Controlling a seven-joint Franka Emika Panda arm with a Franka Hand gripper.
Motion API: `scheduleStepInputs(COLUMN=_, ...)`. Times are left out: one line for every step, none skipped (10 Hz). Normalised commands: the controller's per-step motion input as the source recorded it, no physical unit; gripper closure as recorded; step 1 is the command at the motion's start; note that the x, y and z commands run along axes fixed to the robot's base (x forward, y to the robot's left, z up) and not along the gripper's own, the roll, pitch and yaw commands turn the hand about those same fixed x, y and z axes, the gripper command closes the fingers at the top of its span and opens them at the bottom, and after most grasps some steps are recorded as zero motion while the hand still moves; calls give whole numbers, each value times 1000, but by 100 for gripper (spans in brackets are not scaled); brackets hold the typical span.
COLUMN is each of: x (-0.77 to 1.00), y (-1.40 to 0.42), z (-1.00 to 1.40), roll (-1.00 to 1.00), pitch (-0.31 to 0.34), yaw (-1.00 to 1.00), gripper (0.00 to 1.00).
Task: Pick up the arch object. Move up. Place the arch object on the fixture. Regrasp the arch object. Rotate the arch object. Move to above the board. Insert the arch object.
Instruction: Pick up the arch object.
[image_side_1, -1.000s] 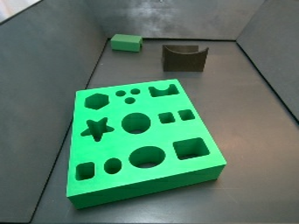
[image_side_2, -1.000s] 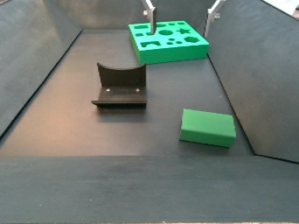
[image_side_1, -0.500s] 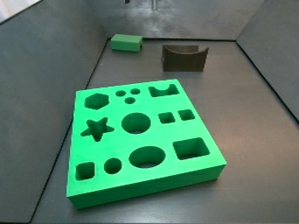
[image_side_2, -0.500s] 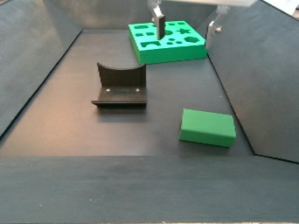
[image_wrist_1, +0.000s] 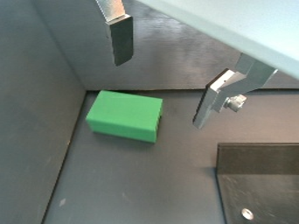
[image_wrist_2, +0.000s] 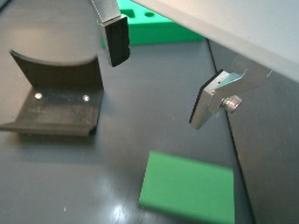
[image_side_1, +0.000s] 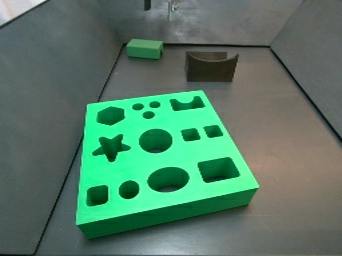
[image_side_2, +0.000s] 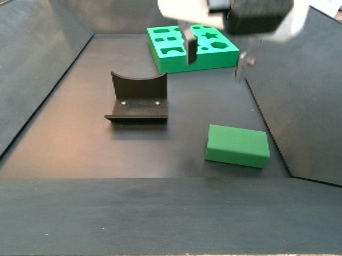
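I am seeing the gripper (image_wrist_1: 163, 77) hanging wide open and empty above the arch object (image_wrist_1: 125, 115), which is lying flat on its broad face, clear of the fixture (image_wrist_2: 56, 94).

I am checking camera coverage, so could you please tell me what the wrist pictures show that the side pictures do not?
Only the wrist views show the gripper close up: open, empty, above the floor near the arch object. Only the side views show the whole board with all its cut-outs. Both kinds share the arch object, untouched on the floor, and the fixture, which stands empty.
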Motion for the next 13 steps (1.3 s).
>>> scheduleStepInputs(x=-6, y=477, z=-314, roll=29, pitch=0, yaw=-549, gripper=0)
scheduleStepInputs(x=0, y=409, z=-257, roll=13, pitch=-6, yaw=-626, gripper=0)
scheduleStepInputs(x=0, y=260, z=-266, roll=16, pitch=-1, yaw=-786, gripper=0)
scheduleStepInputs(x=43, y=60, z=-223, roll=10, pitch=-19, yaw=-1000, gripper=0)
scheduleStepInputs(x=43, y=51, z=-206, roll=3, pitch=-29, yaw=-1000, gripper=0)
scheduleStepInputs(x=34, y=46, z=-217, roll=11, pitch=-24, yaw=-1000, gripper=0)
scheduleStepInputs(x=9, y=77, z=-280, roll=24, pitch=0, yaw=-986, gripper=0)
scheduleStepInputs(x=0, y=137, z=-314, roll=33, pitch=0, yaw=-917, gripper=0)
scheduleStepInputs(x=0, y=146, z=-389, roll=44, pitch=0, yaw=-911, gripper=0)
scheduleStepInputs(x=0, y=151, z=-437, roll=49, pitch=7, yaw=-894, gripper=0)
scheduleStepInputs(x=0, y=134, z=-451, roll=53, pitch=0, yaw=-906, gripper=0)
scheduleStepInputs(x=0, y=160, z=-460, roll=47, pitch=0, yaw=-883, gripper=0)
scheduleStepInputs(x=0, y=131, z=-411, roll=20, pitch=0, yaw=-906, gripper=0)
